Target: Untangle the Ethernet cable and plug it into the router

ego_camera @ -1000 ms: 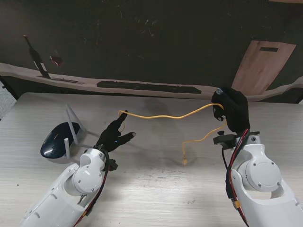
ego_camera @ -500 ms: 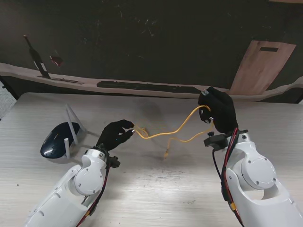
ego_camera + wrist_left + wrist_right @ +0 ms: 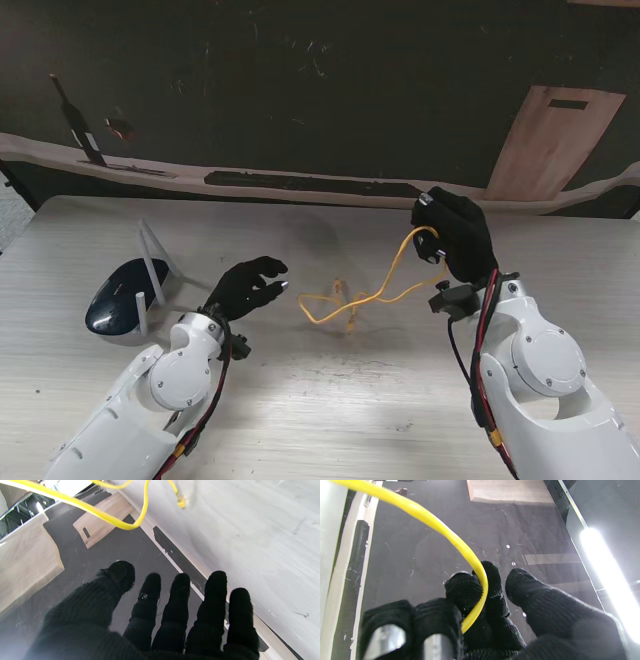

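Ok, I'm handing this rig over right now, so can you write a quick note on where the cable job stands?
Left robot hand: open, fingers spread, holding nothing.
Right robot hand: shut on the yellow Ethernet cable, raised over the table.
The cable hangs from that hand in a loose loop; one plug dangles near the table's middle.
Router: at the table's left, nothing plugged in that I can see.
Left to do: straighten the loop, grasp the plug, carry it to the router, insert it.

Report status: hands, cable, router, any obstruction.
Left robot hand open, empty. Right robot hand shut on yellow Ethernet cable, slack looped above table. Router left, unplugged. Nothing between.
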You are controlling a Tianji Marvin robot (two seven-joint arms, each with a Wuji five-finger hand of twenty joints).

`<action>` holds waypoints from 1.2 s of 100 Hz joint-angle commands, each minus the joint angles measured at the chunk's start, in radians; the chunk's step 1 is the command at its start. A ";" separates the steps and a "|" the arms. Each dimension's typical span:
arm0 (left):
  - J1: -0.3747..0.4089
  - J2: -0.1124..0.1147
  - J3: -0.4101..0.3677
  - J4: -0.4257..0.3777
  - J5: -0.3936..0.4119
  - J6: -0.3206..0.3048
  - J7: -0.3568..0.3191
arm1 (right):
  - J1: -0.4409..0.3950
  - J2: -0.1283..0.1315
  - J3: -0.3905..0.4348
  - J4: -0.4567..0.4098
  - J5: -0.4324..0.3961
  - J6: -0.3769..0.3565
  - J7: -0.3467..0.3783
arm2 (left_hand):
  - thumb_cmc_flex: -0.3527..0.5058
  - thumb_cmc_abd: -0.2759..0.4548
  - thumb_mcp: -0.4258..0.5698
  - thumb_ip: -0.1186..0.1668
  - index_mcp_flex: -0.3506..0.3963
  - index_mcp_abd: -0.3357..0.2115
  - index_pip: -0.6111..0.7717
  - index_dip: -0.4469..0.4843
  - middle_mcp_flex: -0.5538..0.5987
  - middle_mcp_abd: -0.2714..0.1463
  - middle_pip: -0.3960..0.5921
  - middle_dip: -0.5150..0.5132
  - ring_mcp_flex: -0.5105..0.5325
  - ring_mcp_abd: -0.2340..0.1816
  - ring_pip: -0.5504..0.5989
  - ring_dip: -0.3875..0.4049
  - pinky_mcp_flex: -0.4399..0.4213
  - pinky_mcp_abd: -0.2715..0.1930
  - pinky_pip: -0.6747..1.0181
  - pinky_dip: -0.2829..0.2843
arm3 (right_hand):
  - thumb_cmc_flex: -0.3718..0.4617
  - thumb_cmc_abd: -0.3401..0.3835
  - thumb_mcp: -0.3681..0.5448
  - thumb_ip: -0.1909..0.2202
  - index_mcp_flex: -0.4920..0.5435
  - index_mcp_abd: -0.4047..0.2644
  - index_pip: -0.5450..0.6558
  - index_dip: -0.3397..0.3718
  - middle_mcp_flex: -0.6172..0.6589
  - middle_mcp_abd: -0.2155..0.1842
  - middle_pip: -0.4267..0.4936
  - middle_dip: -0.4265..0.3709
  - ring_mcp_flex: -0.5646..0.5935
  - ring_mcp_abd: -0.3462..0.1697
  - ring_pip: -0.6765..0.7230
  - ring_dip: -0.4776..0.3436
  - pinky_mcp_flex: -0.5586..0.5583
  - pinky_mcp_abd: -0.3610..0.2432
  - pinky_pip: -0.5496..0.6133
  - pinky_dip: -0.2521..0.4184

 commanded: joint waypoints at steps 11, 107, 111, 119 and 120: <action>-0.005 0.035 0.005 -0.019 0.001 -0.007 -0.108 | 0.003 0.003 -0.020 -0.005 0.004 0.032 0.038 | -0.026 -0.005 -0.029 0.036 -0.175 -0.028 -0.188 -0.086 -0.209 -0.009 -0.077 -0.044 -0.125 -0.080 -0.087 -0.020 -0.066 -0.050 -0.090 -0.055 | -0.019 -0.014 0.008 0.005 0.024 -0.028 0.017 -0.011 0.136 0.126 0.166 0.008 -0.025 -0.189 0.028 0.023 0.017 -0.013 0.113 -0.007; -0.052 0.079 0.025 -0.031 -0.064 -0.010 -0.332 | 0.161 0.066 -0.165 0.208 -0.377 0.076 0.229 | 0.241 0.035 -0.142 0.015 0.127 -0.159 0.019 -0.007 0.055 -0.044 -0.035 -0.029 -0.018 -0.092 -0.095 -0.010 -0.030 -0.032 -0.117 -0.063 | -0.006 -0.021 -0.010 0.007 0.021 -0.031 -0.001 -0.022 0.117 0.160 0.143 0.010 -0.027 -0.155 0.023 0.010 0.012 0.018 0.095 -0.014; -0.054 0.079 0.027 -0.031 -0.066 -0.006 -0.335 | 0.165 0.068 -0.169 0.214 -0.387 0.075 0.235 | 0.246 0.039 -0.148 0.016 0.127 -0.159 0.017 -0.009 0.053 -0.041 -0.036 -0.029 -0.019 -0.091 -0.093 -0.010 -0.029 -0.035 -0.114 -0.062 | -0.006 -0.020 -0.011 0.007 0.022 -0.031 -0.001 -0.022 0.117 0.161 0.142 0.010 -0.027 -0.155 0.023 0.009 0.012 0.021 0.093 -0.015; -0.059 0.075 0.038 -0.027 -0.054 -0.001 -0.316 | 0.169 0.072 -0.176 0.223 -0.398 0.068 0.249 | 0.253 0.048 -0.153 0.020 0.120 -0.155 0.009 -0.013 0.041 -0.037 -0.039 -0.029 -0.027 -0.087 -0.092 -0.010 -0.029 -0.042 -0.108 -0.060 | -0.005 -0.023 -0.012 0.007 0.021 -0.031 -0.001 -0.023 0.117 0.161 0.142 0.011 -0.027 -0.154 0.024 0.009 0.012 0.024 0.092 -0.015; -0.060 0.074 0.039 -0.026 -0.052 0.000 -0.314 | 0.169 0.073 -0.176 0.223 -0.398 0.067 0.251 | 0.253 0.050 -0.153 0.020 0.119 -0.157 0.007 -0.014 0.038 -0.037 -0.040 -0.030 -0.029 -0.086 -0.091 -0.010 -0.030 -0.044 -0.108 -0.060 | -0.005 -0.024 -0.012 0.007 0.022 -0.031 -0.001 -0.023 0.117 0.161 0.142 0.011 -0.027 -0.155 0.024 0.009 0.012 0.025 0.092 -0.015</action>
